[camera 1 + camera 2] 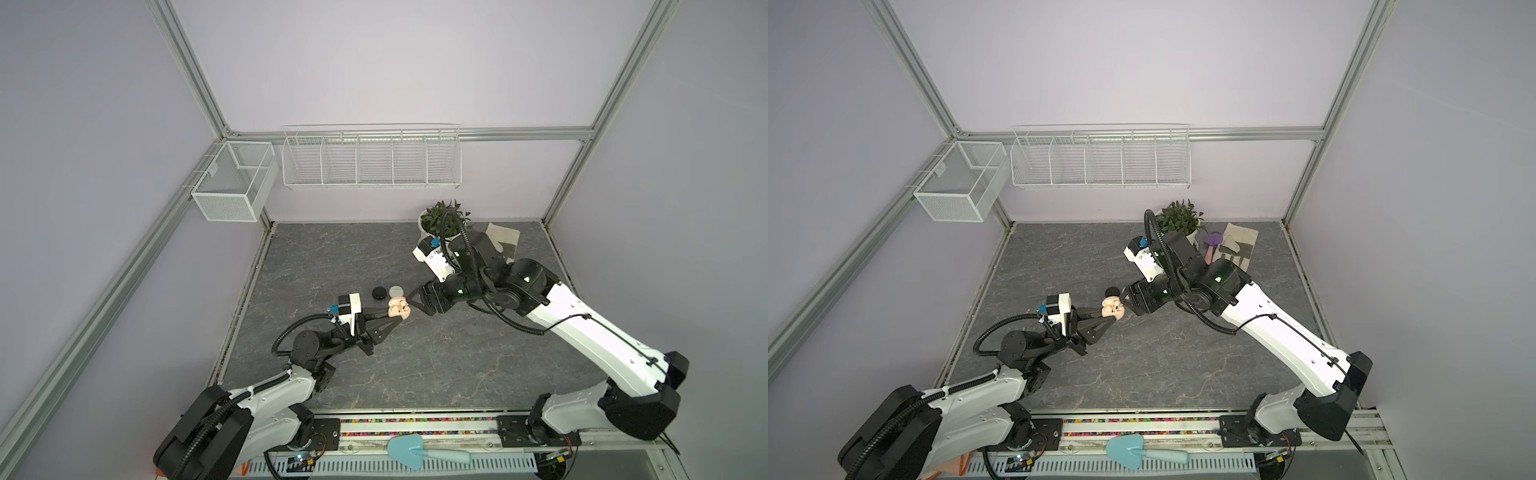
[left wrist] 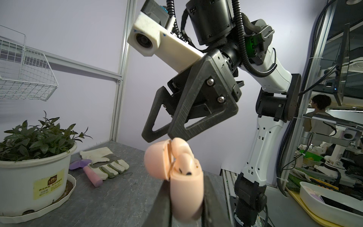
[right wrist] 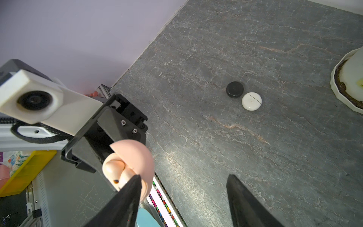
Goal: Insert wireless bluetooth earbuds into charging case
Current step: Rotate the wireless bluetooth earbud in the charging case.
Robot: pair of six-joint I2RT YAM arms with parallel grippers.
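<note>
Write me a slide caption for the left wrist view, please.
Left gripper holds the open pink charging case, earbud inside; right gripper hovers by its lid, jaws open.

Case [image 2: 182, 188]: pale pink, plain. Earbud [image 2: 183, 165] in it: same pink w/ small black dot. Left tool [image 1: 398, 318] & right tool [image 3: 183, 175]: matt black. Desk [image 1: 415, 365]: dark grey, marbled w/ pale veins, a few rusty streaks. Black puck [image 3: 235, 89]; white puck [image 3: 251, 101] w/ thin dark line. Plant [image 2: 37, 135]: dark green lvs. Pot [image 2: 23, 176]: white, yellow label. Glove [image 2: 102, 157]: off-white w/ grey patches. Trowel [image 2: 80, 164]: purple blade, pink handle. Wire rack [image 1: 370, 162] & mesh basket [image 1: 232, 183]: white. Walls [image 1: 374, 62]: pale lilac.
</note>
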